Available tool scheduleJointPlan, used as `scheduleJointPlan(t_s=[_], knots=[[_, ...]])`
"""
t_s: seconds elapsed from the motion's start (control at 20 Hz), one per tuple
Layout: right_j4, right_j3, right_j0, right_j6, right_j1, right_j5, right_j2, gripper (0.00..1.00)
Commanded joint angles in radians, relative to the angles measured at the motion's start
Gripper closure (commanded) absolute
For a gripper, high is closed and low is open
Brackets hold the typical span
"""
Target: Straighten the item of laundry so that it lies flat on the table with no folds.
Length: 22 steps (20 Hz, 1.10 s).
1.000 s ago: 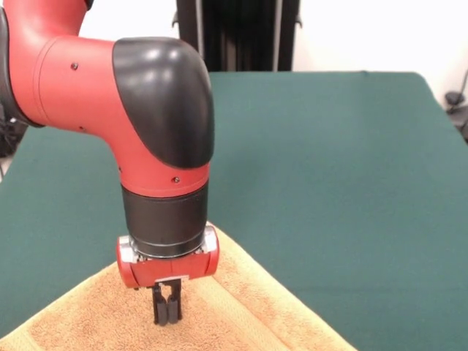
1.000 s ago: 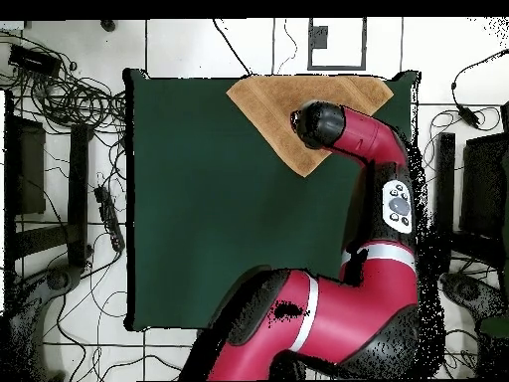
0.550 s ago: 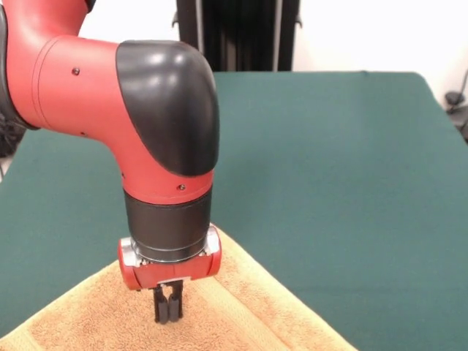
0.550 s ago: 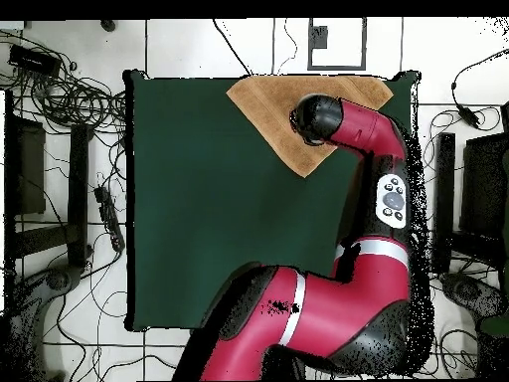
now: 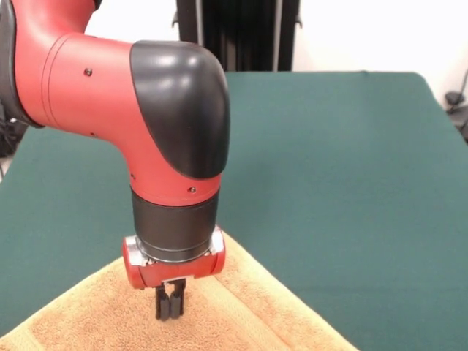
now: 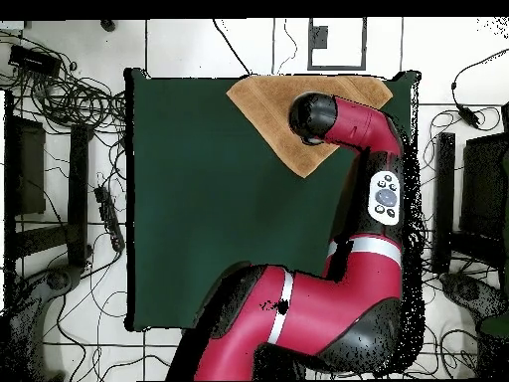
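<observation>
scene: small orange-tan terry-cloth towel (image 5: pixel 241 307) lies diagonal at one edge of the dark green cloth-covered table (image 5: pixel 344 168) | hand (image 5: pixel 170 313): black fingers together, tips at the towel's pile | step: apparently pinching cloth | next: drag outward to flatten, low.

Most of the green tabletop (image 6: pixel 199 199) lay bare and open to passage. Only the towel (image 6: pixel 268 104), spread at one edge, and the red arm (image 5: pixel 139 117) standing over it blocked the way.
</observation>
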Motion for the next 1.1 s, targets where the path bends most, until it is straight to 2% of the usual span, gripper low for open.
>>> scheduleJointPlan(t_s=[0.05, 0.25, 0.45, 0.55, 1.1], knots=[[-0.092, 0.200, 0.033, 0.051, 0.088, 0.216, -0.012, 1.00], [-0.096, 0.205, 0.047, 0.034, 0.079, 0.300, -0.041, 1.00], [-0.119, 0.179, 0.052, -0.048, 0.074, 0.467, -0.077, 1.00], [-0.129, 0.178, 0.051, -0.079, 0.072, 0.509, -0.085, 1.00], [-0.173, 0.175, 0.035, -0.082, 0.101, 0.467, -0.062, 1.00]])
